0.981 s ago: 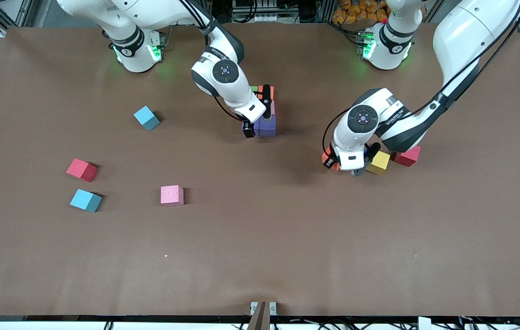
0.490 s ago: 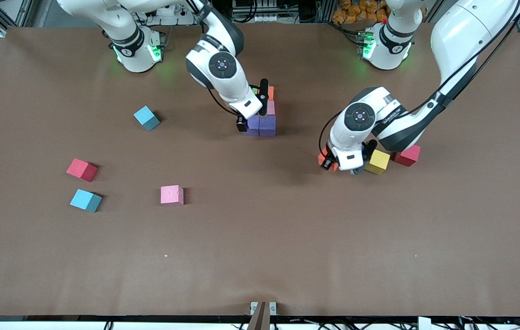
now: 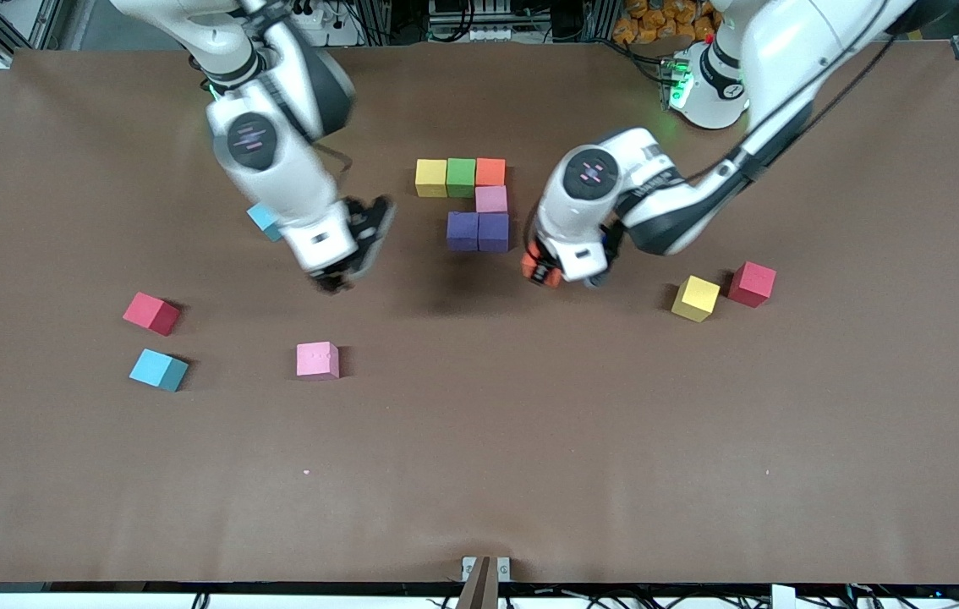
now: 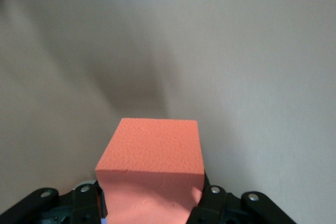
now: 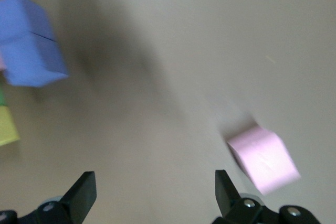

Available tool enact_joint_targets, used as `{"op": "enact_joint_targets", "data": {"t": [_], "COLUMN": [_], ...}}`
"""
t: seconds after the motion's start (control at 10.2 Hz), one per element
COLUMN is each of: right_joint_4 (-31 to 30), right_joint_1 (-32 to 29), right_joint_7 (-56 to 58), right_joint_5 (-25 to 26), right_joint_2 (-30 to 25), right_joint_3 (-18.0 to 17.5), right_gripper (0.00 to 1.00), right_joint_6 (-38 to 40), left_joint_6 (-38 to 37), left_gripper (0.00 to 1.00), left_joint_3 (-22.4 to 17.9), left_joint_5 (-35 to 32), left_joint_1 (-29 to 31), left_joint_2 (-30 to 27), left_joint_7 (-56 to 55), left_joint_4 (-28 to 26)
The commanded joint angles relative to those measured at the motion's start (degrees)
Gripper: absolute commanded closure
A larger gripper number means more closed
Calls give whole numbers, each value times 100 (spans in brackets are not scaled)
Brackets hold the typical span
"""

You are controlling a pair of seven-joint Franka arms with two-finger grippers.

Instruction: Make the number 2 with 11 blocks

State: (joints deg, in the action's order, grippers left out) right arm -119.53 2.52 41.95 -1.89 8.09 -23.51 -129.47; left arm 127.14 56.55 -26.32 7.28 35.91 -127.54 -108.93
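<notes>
Orange block (image 4: 151,174): clamped in left gripper (image 3: 544,272) jaws, in the air just beside the purple pair (image 3: 478,232), toward the left arm's end.
Number 2 (image 3: 477,200): six cubes on the tabletop (image 3: 479,457); third row lacks one.
Right gripper (image 3: 342,271): jaws spread, empty, between purple pair and pink block (image 3: 316,359).
Nearer arm: left.

**Both arms shift**

Right gripper (image 3: 348,254) leaves the purple foam cubes (image 3: 478,232), fingers spread wide, now up over bare table. Left gripper (image 3: 549,272) lifts the orange foam cube (image 3: 537,269) away from the yellow foam cube (image 3: 695,298), toward the purple pair.
</notes>
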Motion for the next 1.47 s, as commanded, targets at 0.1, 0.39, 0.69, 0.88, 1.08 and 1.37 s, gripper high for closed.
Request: {"op": "enact_joint_targets", "data": {"t": [0.1, 0.39, 0.69, 0.88, 1.08, 1.37], "right_joint_4": [79, 149, 158, 150, 158, 376], "right_joint_1": [-1618, -2710, -2906, -2968, -3213, -3285], "right_joint_7": [980, 991, 973, 912, 999, 1647], "right_joint_5": [-4, -31, 954, 2201, 2245, 2229], "right_joint_2": [271, 578, 693, 956, 1325, 1764], "right_joint_3": [-57, -197, -206, -215, -215, -206], "right_gripper": [0, 0, 0, 0, 0, 0], "right_joint_6": [-52, 0, -454, -773, -808, -1107], "left_joint_6": [-84, -58, -23, 178, 450, 680], "left_gripper": [60, 60, 59, 59, 58, 55], "left_joint_3": [-214, -1511, -2288, -2289, -2298, -2298], "left_joint_5": [224, 477, 777, 778, 778, 857], "left_joint_1": [-1286, -3156, -4189, -4304, -4331, -4226], "left_joint_2": [328, 758, 1005, 1058, 1181, 1191], "left_joint_7": [-1365, -2474, -3161, -3373, -3575, -3585], "left_joint_4": [739, 1749, 2428, 2465, 2465, 2403]}}
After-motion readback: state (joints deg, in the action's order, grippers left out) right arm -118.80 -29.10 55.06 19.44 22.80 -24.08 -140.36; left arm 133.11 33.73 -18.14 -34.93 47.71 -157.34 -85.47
